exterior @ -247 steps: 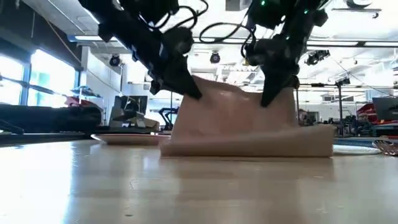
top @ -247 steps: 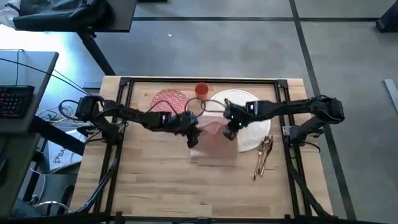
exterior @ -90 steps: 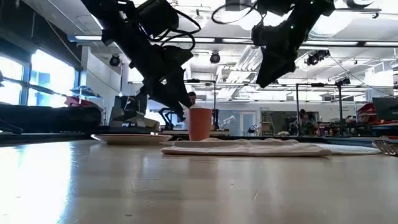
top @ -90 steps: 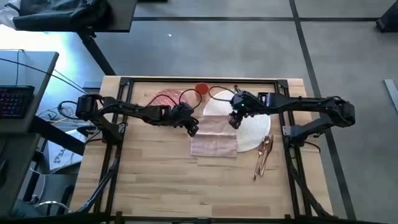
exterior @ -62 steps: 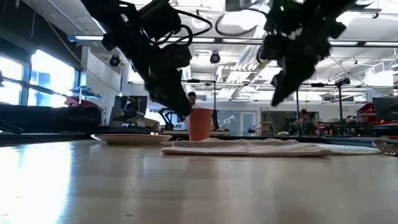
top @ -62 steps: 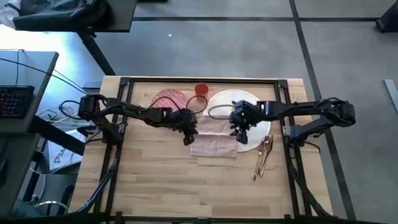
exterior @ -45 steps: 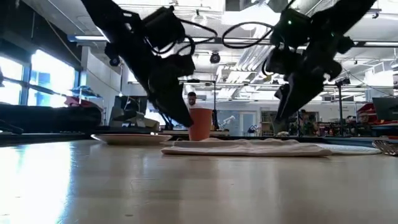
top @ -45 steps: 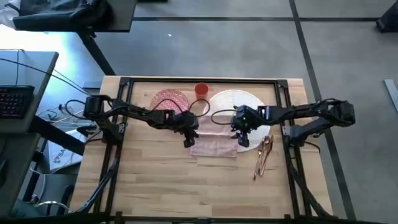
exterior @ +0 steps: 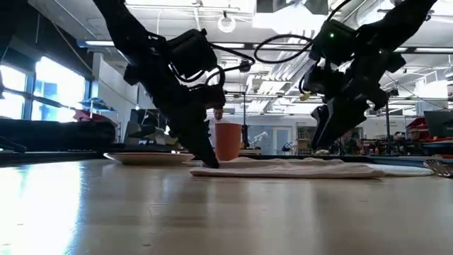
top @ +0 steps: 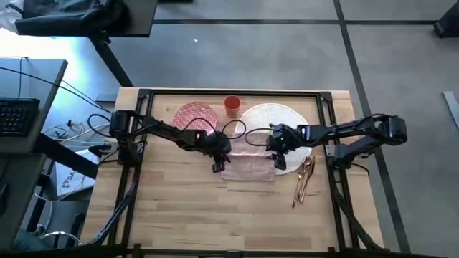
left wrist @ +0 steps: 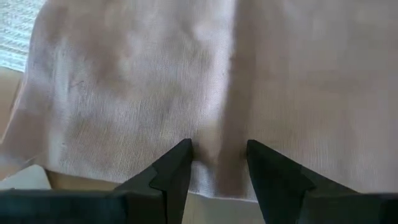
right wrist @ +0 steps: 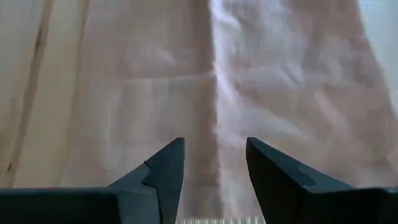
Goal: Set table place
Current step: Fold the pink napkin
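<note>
Evidently, the step in hand was the arranging of the beige cloth napkin (top: 248, 165), which lay flat on the light wood butcher-block table (top: 186, 215) with its right part overlapping the edge of the large round white woven placemat (top: 272, 118). The left gripper (top: 216, 166) stood at the napkin's left edge, tips down at the cloth — its fingers (left wrist: 174, 171) parted narrowly, astride a raised crease and holding nothing. The right gripper (top: 277, 163) hovered just above the napkin's right edge, its fingers (right wrist: 163, 168) likewise apart and empty. The small red-patterned plate (top: 195, 115) and the small orange cup (top: 232, 104) waited at the far side of the table; the copper-coloured cutlery (top: 305, 175) lay just right of the placemat. Judged from this layout, the next move called for both grippers to pinch opposite edges and fold or shift the napkin — closing on cloth alone, not on the mat beneath.
</note>
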